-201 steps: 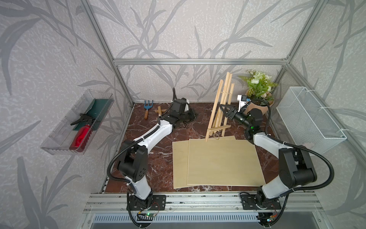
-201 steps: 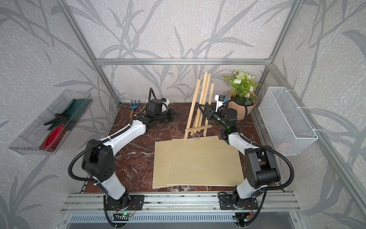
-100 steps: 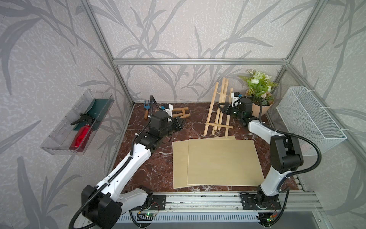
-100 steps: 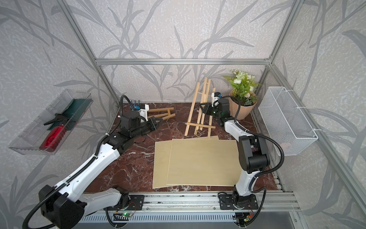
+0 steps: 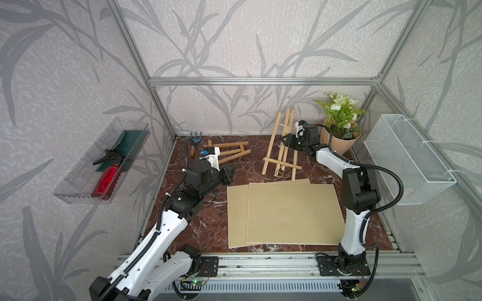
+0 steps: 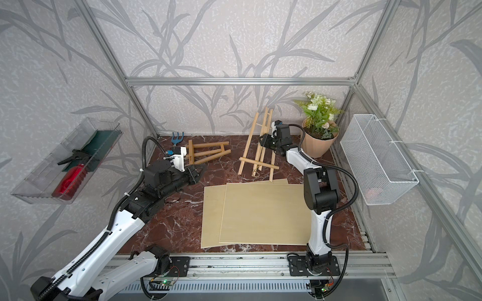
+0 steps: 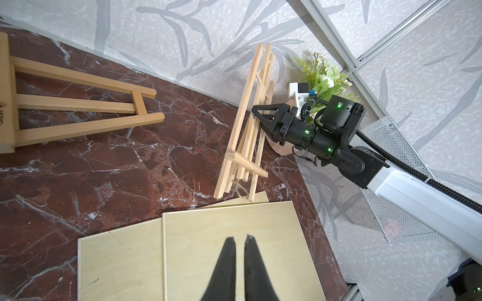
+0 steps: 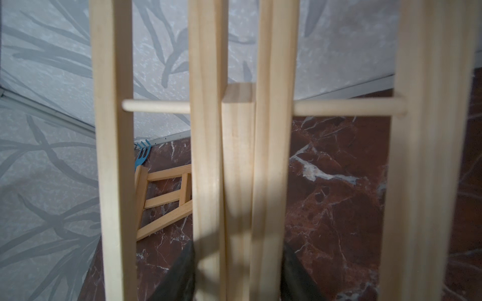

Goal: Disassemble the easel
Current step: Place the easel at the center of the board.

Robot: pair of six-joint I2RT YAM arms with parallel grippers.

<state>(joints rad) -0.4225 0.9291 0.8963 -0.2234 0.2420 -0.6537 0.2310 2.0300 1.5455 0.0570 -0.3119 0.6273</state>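
While my left arm had drawn back from the far corner over the last second, my left hand hung nearly clenched and empty above the two pale plywood sheets on the red-brown marble worktop. Just past the sheets' far edge, my right hand grasped the tall pale pine easel. It had shifted slightly and stood leaning on its feet, fully assembled, so I judged the real work was there. Farther back, the darker beech easel lay flat near the wall, uncovered now that my arm had left it.

Only my right wrist view showed my fingers clamped on the central slats below a thin wooden dowel. My left wrist view showed the frayed twine at the pine easel's foot, and the slim gap between my left fingertips.
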